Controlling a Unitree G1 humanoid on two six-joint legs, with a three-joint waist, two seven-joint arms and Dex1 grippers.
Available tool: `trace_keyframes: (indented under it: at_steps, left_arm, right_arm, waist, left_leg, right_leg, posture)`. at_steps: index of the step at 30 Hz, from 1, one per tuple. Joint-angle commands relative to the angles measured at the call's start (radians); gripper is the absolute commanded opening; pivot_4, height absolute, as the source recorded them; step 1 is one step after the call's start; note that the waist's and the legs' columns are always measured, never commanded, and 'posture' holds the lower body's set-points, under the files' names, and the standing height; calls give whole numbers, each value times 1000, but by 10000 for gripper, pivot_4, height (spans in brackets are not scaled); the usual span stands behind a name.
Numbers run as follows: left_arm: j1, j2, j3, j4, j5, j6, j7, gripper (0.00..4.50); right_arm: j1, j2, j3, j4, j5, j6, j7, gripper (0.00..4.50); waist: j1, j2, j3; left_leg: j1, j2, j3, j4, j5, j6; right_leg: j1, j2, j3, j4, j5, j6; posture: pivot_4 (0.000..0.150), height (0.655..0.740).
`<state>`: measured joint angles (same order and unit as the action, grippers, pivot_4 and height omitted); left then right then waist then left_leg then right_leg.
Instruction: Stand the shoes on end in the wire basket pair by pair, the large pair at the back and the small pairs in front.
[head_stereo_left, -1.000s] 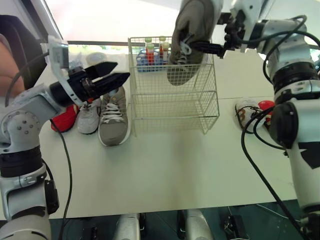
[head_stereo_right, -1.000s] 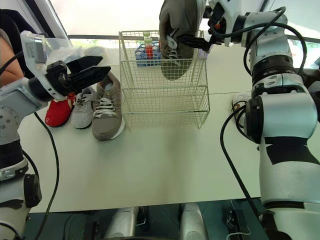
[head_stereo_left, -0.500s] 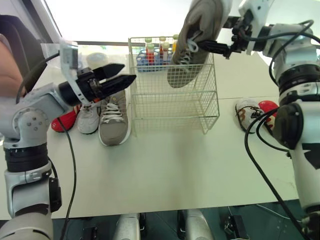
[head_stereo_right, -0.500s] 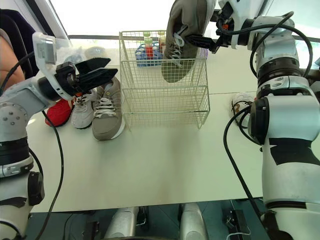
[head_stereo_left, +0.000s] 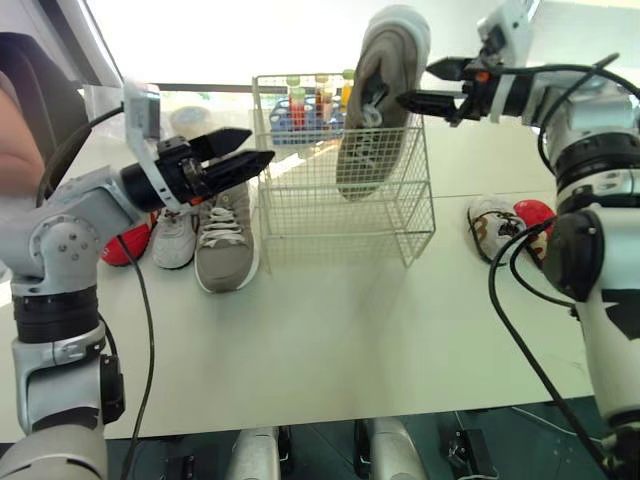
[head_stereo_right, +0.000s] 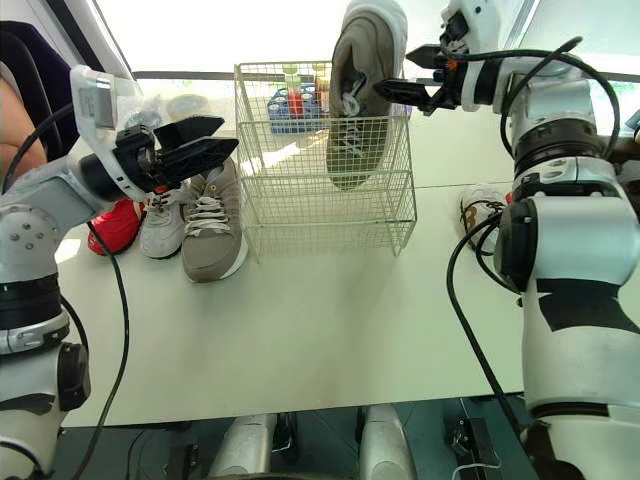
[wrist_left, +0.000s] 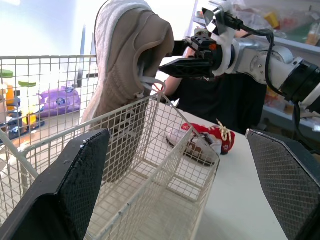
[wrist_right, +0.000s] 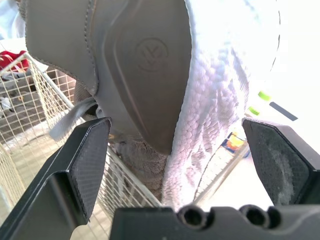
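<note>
**A:** Two claws, and both are standing wide with nothing clamped. Nearest, on the table (head_stereo_left: 350, 340), the second big grey shoe (head_stereo_left: 225, 235) is lying flat just left of the wire basket (head_stereo_left: 340, 215). A small pale shoe (head_stereo_left: 177, 238) and a red shoe (head_stereo_left: 125, 243) are lying beside it. Two more small shoes (head_stereo_left: 495, 225) are waiting on the right.

**B:** Where is the left one hanging?

**A:** The left claw (head_stereo_left: 260, 144) is hovering above that left group, close to the basket's left wall. Dropping toward the grey shoe, it could be clipping the wire and shoving the basket.

**B:** And the shoe inside?

**A:** The first big grey shoe (head_stereo_left: 375, 100) is standing toe-down in the basket's right part, its heel poking above the rim. I cannot tell how close it is to the far wall. The right claw (head_stereo_left: 415, 84) is flanking the heel, with one finger lying very near the collar and lace.

**B:** So what is worrying you?

**A:** Pulling away, that finger could be snagging the lace and tipping the shoe over. The shoe is also leaning, so unsupported it may be sliding flat. Farther back, a rack of tubes (head_stereo_left: 300, 105) is sitting just behind the basket, where a shoved basket could be knocking it.
</note>
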<state>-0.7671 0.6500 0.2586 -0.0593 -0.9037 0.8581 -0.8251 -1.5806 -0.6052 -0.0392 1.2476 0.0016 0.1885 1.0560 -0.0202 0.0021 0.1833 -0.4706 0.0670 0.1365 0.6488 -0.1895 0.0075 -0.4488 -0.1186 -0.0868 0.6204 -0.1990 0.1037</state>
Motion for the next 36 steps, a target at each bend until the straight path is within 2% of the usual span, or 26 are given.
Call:
trace_keyframes:
  at_steps: [1, 4, 7, 12, 16, 18, 20, 28, 36]
  left_arm:
    - [-20, 5, 10, -30, -5, -16, 0, 45000]
    - [-10, 14, 22, -38, -5, -14, 9, 45000]
    - [-5, 40, 41, -31, 16, -27, 20, 45000]
    - [-22, 116, 33, 45, 118, -66, 53, 45000]
    - [-108, 157, -45, 274, 307, -150, 119, 45000]
    - [-152, 149, -68, 375, 357, -177, 124, 45000]
    - [-228, 116, -116, 551, 444, -245, 136, 45000]
    - [-469, -26, -198, 1156, 666, -517, 155, 45000]
    - [-525, -116, -198, 1351, 782, -629, 240, 45000]
  right_arm:
    - [7, -23, -11, -71, 5, 6, -29, 44886]
    - [28, -51, -31, -142, 34, 34, -2, 44886]
    - [86, -76, -45, -295, 69, 82, 35, 44886]
    - [277, -103, -93, -765, 198, 293, 52, 44886]
    - [451, -104, -139, -1169, 343, 424, 42, 44886]
    - [500, -100, -152, -1283, 396, 464, 22, 44886]
    - [534, -77, -168, -1384, 457, 517, -26, 44886]
    - [616, -43, -180, -1560, 587, 623, -170, 44886]
    - [648, -49, -168, -1625, 652, 657, -255, 44886]
  waist:
    - [2, 0, 0]
    - [2, 0, 0]
    - [2, 0, 0]
    - [1, 0, 0]
    - [10, 0, 0]
    - [10, 0, 0]
    - [17, -1, -1]
    - [32, -2, -2]
    - [28, -3, -1]
  left_leg:
    - [0, 0, 0, 0, 0, 0]
    - [4, 0, 0, 0, 0, 0]
    - [4, 0, -1, 0, 0, 0]
    - [5, 0, -1, -1, 0, 0]
    - [6, 0, -1, -1, -1, 1]
    - [7, 0, -2, 0, -3, 5]
    - [7, 0, -2, 1, -3, 5]
    - [6, 0, -1, 2, -4, 7]
    - [4, 0, -1, 2, -5, 8]
  right_leg:
    - [1, 0, 0, 0, 0, 0]
    - [5, 0, 0, -1, 0, 0]
    - [5, 0, 0, -1, 0, 0]
    - [5, 0, 0, -1, 0, 0]
    - [5, 0, 0, 1, 0, 0]
    - [6, 0, -1, 2, 0, 0]
    - [7, 0, -1, 2, 0, 0]
    - [7, 0, -1, -1, 0, 0]
    - [5, 0, -1, 0, 0, 0]
  posture:
    - [1500, 7400]
    - [1500, 7400]
    - [1500, 7400]
    - [1500, 7400]
    - [1500, 7400]
    - [1500, 7400]
    - [1500, 7400]
    - [1500, 7400]
    - [1500, 7400]
